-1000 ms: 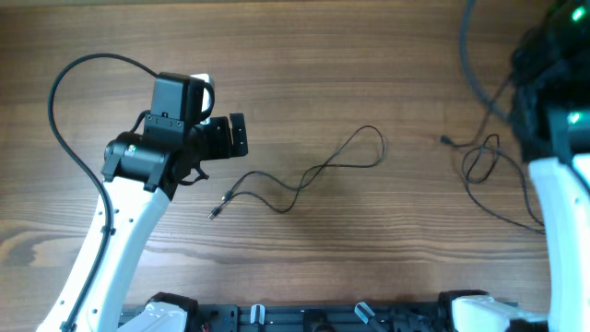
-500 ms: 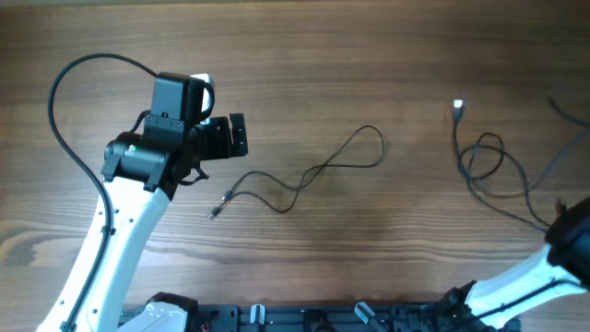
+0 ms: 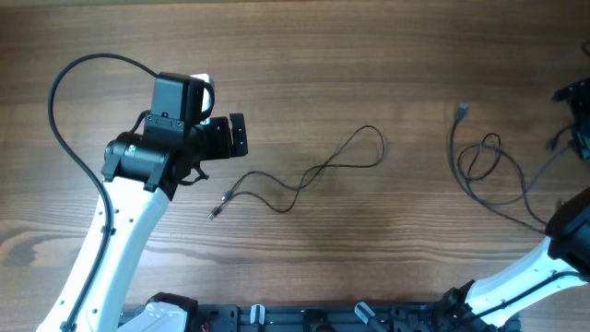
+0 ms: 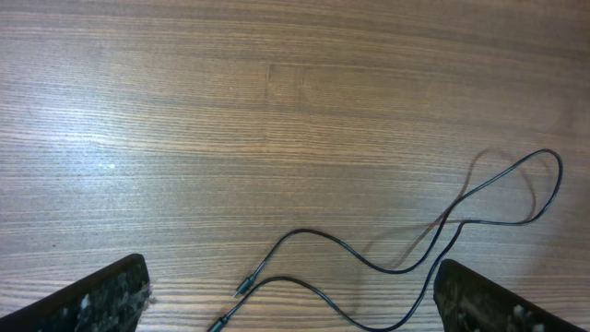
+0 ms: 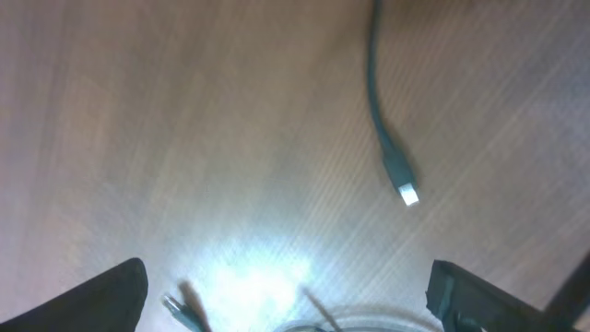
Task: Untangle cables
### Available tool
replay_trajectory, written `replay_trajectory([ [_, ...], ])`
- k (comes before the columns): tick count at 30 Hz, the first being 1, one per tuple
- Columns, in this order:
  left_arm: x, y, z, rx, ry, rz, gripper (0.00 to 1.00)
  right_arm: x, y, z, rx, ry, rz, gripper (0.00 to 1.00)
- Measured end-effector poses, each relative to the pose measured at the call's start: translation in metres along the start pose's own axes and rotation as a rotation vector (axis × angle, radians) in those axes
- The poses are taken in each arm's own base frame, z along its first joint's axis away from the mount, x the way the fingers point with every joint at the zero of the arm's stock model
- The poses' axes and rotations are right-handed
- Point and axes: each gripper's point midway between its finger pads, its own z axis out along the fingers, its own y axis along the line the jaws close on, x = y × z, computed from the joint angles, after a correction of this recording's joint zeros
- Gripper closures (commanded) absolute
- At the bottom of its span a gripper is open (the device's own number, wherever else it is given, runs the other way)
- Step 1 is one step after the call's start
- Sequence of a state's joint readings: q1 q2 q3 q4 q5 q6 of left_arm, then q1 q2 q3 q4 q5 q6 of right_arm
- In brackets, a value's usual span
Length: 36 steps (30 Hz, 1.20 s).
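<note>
Cable at centre (image 3: 324,168): you will find it lying loose on the table (image 3: 369,55), a doubled strand well apart from the other one. Its two tiny plug ends (image 3: 218,207) point toward your left arm, and its far bend curls into an open loop.
Cable at right (image 3: 461,180): it rests near the table's right edge, with one small loop in it and a plug end (image 3: 461,111) lying free above that loop.
Left gripper (image 4: 290,295): its fingers are spread wide and hold nothing. In the left wrist view the centre cable's plug ends lie between them.
Right gripper (image 5: 288,286): its fingers stand apart too, with nothing clamped (your right wrist view is blurred). A plug with a pale tip (image 5: 410,195) shows ahead of them.
Contact: the left gripper does not touch the table; you cannot tell whether the right one does.
</note>
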<state>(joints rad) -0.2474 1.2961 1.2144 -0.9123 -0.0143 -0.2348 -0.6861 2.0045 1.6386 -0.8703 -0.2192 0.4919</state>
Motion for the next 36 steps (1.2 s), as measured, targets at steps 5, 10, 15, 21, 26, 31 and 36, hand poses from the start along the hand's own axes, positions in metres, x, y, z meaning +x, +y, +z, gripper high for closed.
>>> replay_trajectory([
  [5, 0.0, 0.0, 0.0, 0.0, 0.0, 0.0, 0.0, 0.035, -0.035, -0.042, 0.193, 0.071, 0.029, 0.0],
  [10, 0.0, 0.0, 0.0, 0.0, 0.0, 0.0, 0.0, 0.059, -0.041, -0.101, 0.233, 0.058, 0.024, 0.0],
  [15, 0.0, 0.0, 0.0, 0.0, 0.0, 0.0, 0.0, 0.083, -0.021, -0.135, 0.142, 0.071, -0.102, 0.0],
  [21, 0.0, 0.0, 0.0, 0.0, 0.0, 0.0, 0.0, 0.15, 0.064, -0.13, -0.117, 0.238, -0.354, 0.0],
  [26, 0.0, 0.0, 0.0, 0.0, 0.0, 0.0, 0.0, 0.206, 0.124, -0.126, -0.204, 0.287, -0.459, 0.0],
  [31, 0.0, 0.0, 0.0, 0.0, 0.001, 0.0, 0.0, 0.287, 0.157, -0.103, -0.207, 0.36, -0.507, 0.01],
  [36, 0.0, 0.0, 0.0, 0.0, 0.0, 0.0, 0.0, 0.365, 0.159, -0.071, -0.192, 0.435, -0.505, 0.01],
])
